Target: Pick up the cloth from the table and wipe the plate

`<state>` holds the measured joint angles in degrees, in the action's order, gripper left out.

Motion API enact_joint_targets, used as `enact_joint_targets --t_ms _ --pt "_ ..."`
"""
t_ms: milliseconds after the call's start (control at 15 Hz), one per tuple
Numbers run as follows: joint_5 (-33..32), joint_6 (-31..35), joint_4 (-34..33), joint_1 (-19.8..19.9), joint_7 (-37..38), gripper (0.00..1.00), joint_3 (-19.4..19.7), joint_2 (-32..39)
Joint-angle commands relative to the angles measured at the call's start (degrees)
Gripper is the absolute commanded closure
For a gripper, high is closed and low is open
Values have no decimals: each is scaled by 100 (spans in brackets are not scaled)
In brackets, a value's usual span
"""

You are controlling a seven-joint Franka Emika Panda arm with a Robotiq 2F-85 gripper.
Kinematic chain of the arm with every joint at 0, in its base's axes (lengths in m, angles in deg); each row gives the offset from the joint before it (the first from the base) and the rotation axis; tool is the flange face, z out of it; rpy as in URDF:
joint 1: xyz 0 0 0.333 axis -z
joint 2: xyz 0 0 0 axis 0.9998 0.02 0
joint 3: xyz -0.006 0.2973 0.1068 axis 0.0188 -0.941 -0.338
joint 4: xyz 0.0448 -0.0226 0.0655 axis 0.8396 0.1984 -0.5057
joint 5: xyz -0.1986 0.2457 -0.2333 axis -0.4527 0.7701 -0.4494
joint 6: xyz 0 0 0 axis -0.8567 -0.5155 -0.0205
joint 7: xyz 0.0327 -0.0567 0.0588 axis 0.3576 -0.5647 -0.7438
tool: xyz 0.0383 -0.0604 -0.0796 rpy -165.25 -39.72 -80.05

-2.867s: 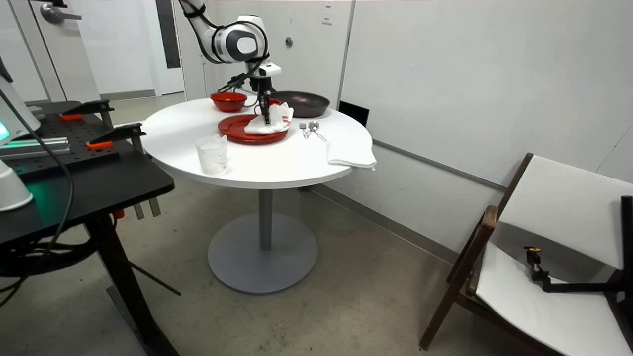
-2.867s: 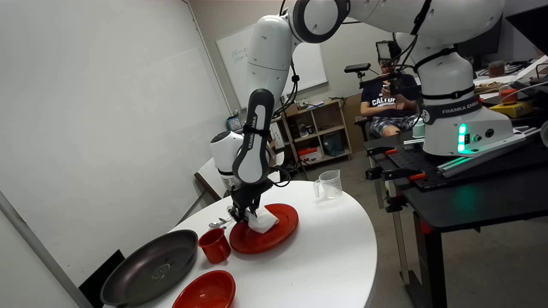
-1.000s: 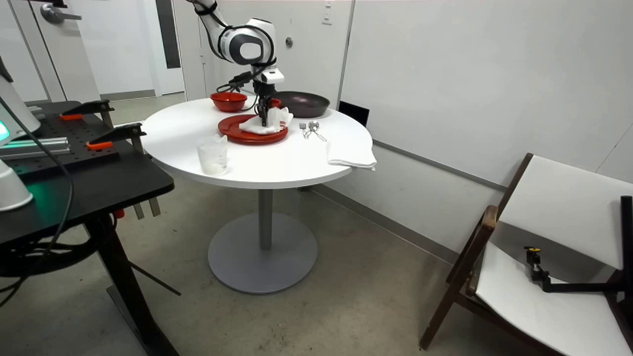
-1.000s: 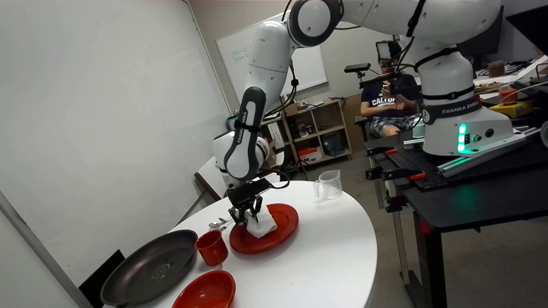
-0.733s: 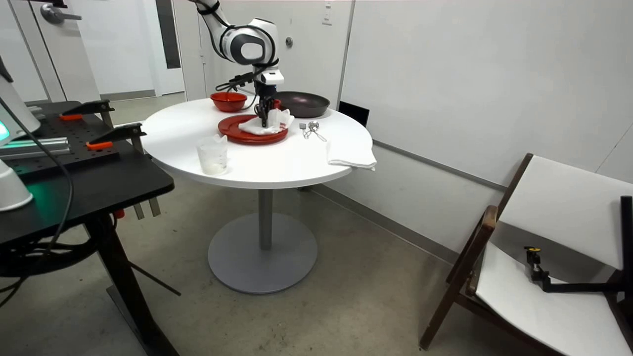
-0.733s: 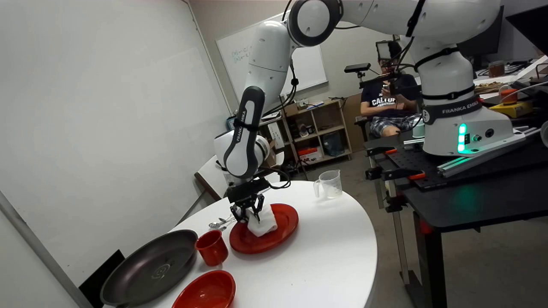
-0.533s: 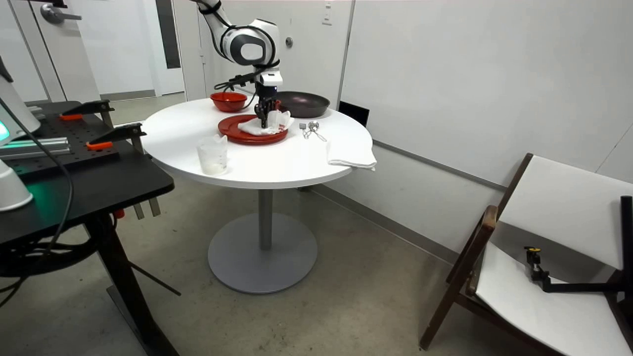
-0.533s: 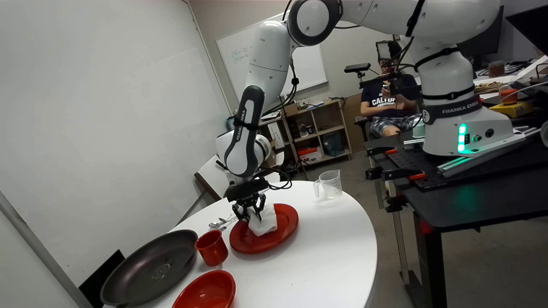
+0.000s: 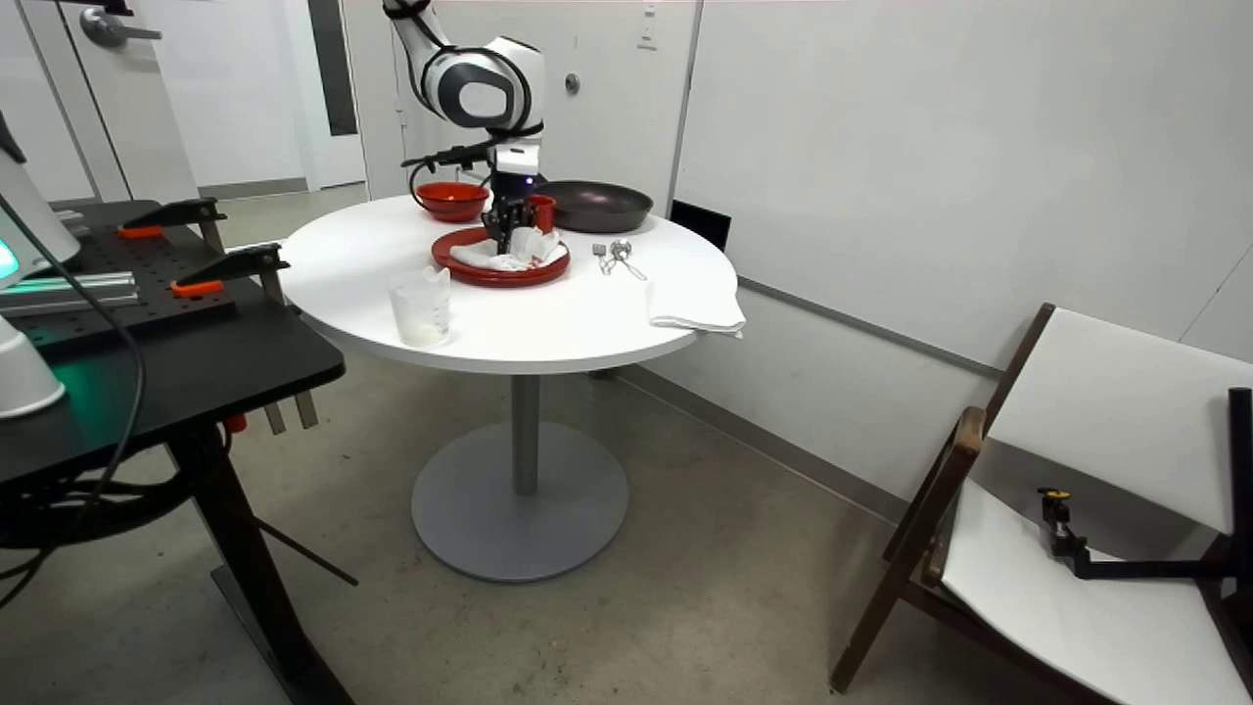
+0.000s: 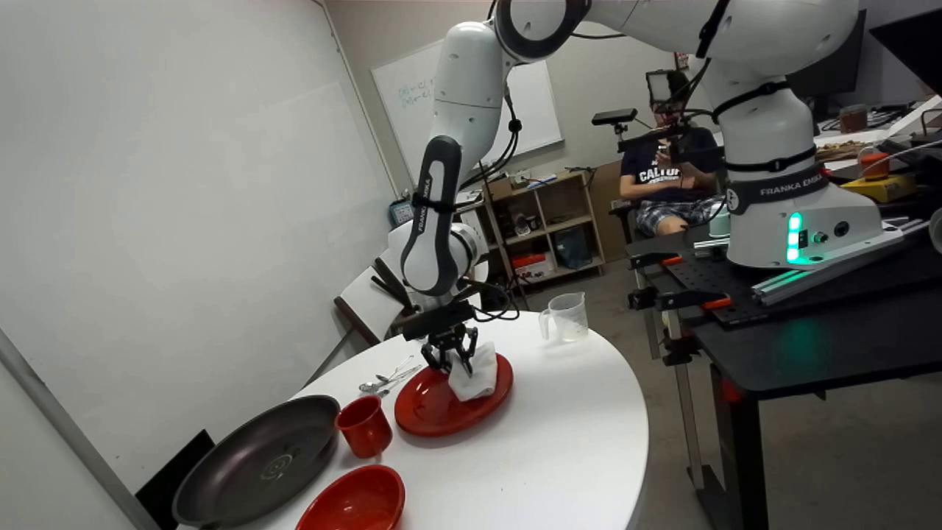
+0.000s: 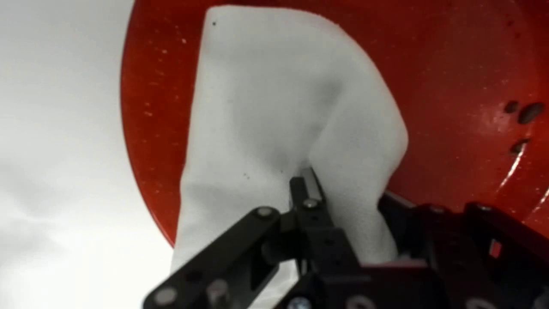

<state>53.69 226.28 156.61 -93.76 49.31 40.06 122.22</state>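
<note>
Dragging hard could skid the glossy, round red plate (image 10: pixel 423 407) inside the surface's (image 10: pixel 567 434) edge; the limp white cloth (image 11: pixel 266 107) lies rumpled upon it, a thick fold held between partly spread fingers (image 11: pixel 317 214); slack there might lose it, and a short stroke miss the uncovered dark specks (image 11: pixel 530 113).

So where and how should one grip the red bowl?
The red bowl is likely best gripped by its rim, from above, on the side away from the nearby red mug: the bowl sits upright and open, wall flaring, no handle visible.
</note>
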Motion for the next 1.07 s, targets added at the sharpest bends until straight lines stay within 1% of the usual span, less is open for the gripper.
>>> enact_joint_targets --t_ms 0,133,333,733,1000 --pt "99 -82 516 61 197 94 -67 -311" --pt "75 -28 543 74 215 94 -98 -305" --pt "-17 -112 324 43 141 94 -168 -163" --pt "-456 -247 -200 -272 -125 94 -304 50" --pt "-687 -226 -706 -455 -248 94 -320 261"
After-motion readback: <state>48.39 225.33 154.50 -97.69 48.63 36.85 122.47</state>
